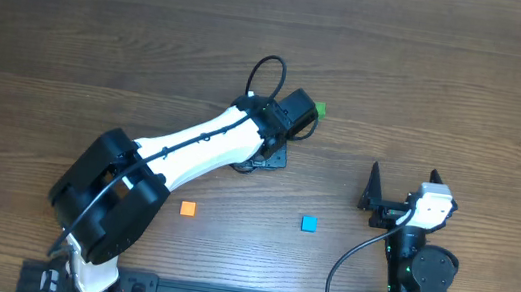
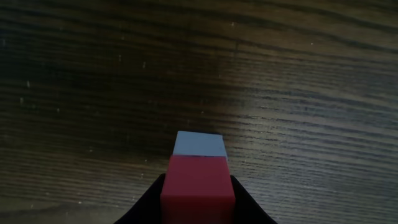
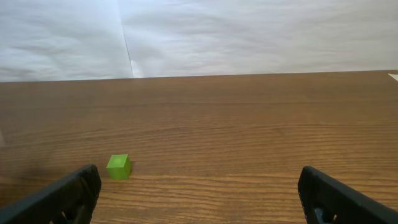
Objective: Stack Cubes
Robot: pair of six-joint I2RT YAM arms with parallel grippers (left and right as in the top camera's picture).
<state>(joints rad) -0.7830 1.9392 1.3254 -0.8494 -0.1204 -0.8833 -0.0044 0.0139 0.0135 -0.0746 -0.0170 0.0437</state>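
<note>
Risk, release: we judge the red cube could tip off if the left hand lets go off-centre over the pale cube.
Risk, neighbour: the green cube lies just beside that wrist, so a careless swing could knock it.
Left hand: closed on the red cube, one finger on each side, out near the bench's middle.
Pale cube: just beyond the red one, edges meeting; we cannot tell whether red rests on it or hangs above it.
Right hand: spread wide and holding nothing, toward the bench's right edge, green cube well ahead of it.
Orange cube, blue cube: apart from each other toward the near edge, well clear of both hands.
</note>
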